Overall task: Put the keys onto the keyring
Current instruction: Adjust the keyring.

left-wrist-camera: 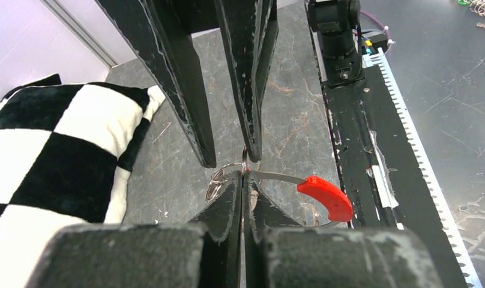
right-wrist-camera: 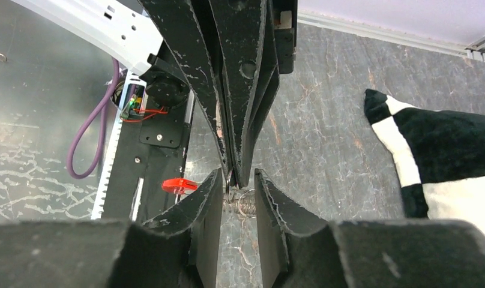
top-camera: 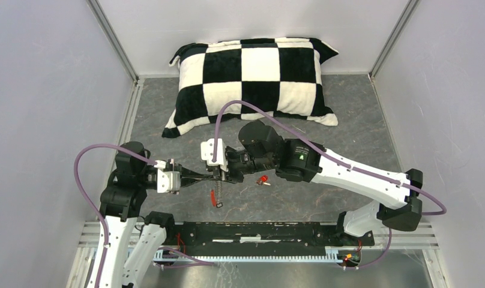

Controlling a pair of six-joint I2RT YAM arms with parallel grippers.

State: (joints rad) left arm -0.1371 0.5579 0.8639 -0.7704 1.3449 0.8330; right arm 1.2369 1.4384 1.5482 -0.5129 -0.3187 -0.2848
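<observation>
1. The keyring [left-wrist-camera: 219,180] is up off the table [top-camera: 354,120], in the middle of the scene between my two claws. Its silvery coiled part sits right at the fingertips, and its red section [left-wrist-camera: 324,197] hangs off toward the near side.
2. My left gripper [left-wrist-camera: 243,180] has its fingers pressed together with the ring's wire pinched at the very tips. It reaches in from the left.
3. My right gripper [right-wrist-camera: 237,175] comes in from the right, tip to tip with the left one. Its fingers stand apart, one on each side of the coil (I cannot tell whether the pads touch the wire).
4. The red-headed key [top-camera: 263,179] lies on the table just right of the claws, under the right arm, and is not on the ring.
5. A small black-and-white piece [top-camera: 219,205], which looks like the second key, sits just near of the red section. It is too small for me to say whether it hangs from the ring or lies on the table.
6. Farther out, a black-and-white checked pillow [top-camera: 258,78] rests against the far wall, and a black rail [top-camera: 258,231] runs along the near edge.
</observation>
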